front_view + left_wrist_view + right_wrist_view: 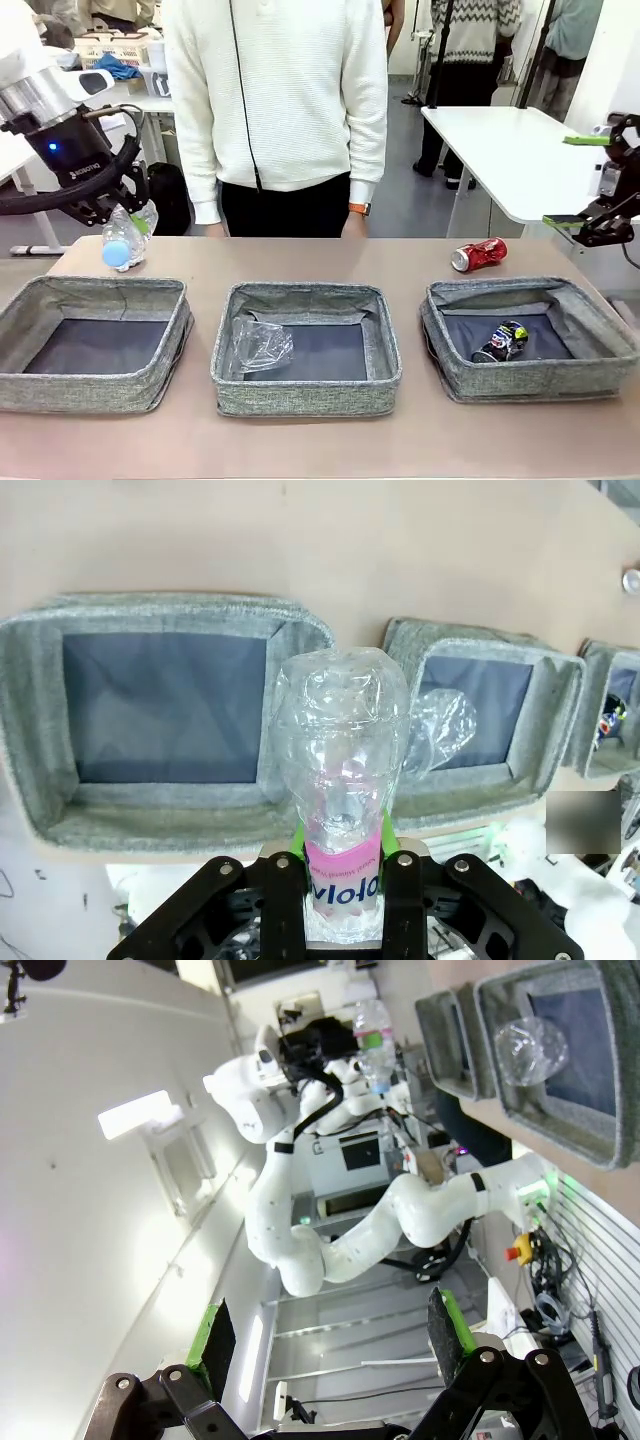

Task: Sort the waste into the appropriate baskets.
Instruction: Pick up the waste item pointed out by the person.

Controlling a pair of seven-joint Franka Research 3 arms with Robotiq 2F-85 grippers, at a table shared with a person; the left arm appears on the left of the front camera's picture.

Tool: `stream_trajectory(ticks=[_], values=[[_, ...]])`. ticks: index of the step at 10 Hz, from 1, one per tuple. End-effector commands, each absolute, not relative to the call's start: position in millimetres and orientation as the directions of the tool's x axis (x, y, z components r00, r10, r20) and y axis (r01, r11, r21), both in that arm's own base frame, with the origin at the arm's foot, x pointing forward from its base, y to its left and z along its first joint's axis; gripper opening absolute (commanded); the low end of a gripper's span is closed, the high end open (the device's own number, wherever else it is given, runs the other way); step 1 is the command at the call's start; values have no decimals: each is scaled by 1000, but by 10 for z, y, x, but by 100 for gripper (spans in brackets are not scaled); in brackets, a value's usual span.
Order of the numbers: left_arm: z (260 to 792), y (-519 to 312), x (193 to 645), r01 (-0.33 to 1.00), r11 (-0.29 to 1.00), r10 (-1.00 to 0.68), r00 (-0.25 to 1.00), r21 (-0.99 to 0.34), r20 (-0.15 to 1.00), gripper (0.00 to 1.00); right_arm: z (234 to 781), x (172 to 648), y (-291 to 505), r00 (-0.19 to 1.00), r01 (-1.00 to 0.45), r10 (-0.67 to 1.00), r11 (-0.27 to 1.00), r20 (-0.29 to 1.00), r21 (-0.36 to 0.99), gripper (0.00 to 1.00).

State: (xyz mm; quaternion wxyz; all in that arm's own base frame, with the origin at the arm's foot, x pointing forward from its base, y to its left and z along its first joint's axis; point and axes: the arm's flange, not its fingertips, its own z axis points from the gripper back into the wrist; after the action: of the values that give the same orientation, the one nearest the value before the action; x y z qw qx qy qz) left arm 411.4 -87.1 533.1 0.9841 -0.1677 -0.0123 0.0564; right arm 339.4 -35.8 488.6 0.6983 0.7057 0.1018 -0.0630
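Note:
My left gripper (pixel 125 222) is shut on a clear plastic bottle (pixel 122 243) with a pink label, blue cap pointing down, above the table behind the left basket (pixel 95 385). In the left wrist view the bottle (pixel 342 750) stands between the green pads, in front of the gap between the left and middle baskets. A crumpled clear bottle (pixel 262 345) lies in the middle basket (pixel 305 395). A black can (pixel 500 342) lies in the right basket (pixel 530 380), and a red can (pixel 478 255) lies on the table behind it. My right gripper (pixel 580 180) hangs open and empty at the far right. The paper wad is out of view.
A person in a white sweater (pixel 275 100) stands at the table's far edge, hands hanging by the middle. A white side table (pixel 500 150) stands behind on the right. The right wrist view looks sideways at the left arm (pixel 290 1210) and two baskets (pixel 560 1090).

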Motion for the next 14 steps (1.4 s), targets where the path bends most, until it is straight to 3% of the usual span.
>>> stream_trajectory(ticks=[1, 4, 5, 7, 8, 11, 14], values=[[5293, -884, 4123, -111, 934, 125, 992, -339, 19, 23, 4903, 3388, -346, 973, 227, 55, -17, -226, 974, 100], [6055, -1678, 3727, -122, 966, 152, 981, -228, 118, 23, 4903, 3388, -346, 973, 227, 55, -17, -226, 974, 100], [6340, -2030, 3624, -71, 972, 99, 988, -223, 116, 23, 4903, 3388, -346, 973, 227, 55, -17, -226, 974, 100], [6831, -2832, 3487, -156, 980, 161, 986, -120, 33, 23, 4903, 3388, -346, 973, 227, 55, -17, -226, 974, 100], [7041, -3207, 3385, -204, 968, 218, 972, -145, 86, 23, 4903, 3388, -346, 973, 227, 55, -17, -226, 974, 100], [7475, -3838, 3214, -260, 936, 280, 958, -238, 55, 23, 4903, 3388, -346, 973, 227, 55, -17, -226, 974, 100], [7700, -4041, 3117, -145, 950, 162, 986, -278, 37, 23, 4903, 3388, -346, 973, 227, 55, -17, -226, 974, 100]])
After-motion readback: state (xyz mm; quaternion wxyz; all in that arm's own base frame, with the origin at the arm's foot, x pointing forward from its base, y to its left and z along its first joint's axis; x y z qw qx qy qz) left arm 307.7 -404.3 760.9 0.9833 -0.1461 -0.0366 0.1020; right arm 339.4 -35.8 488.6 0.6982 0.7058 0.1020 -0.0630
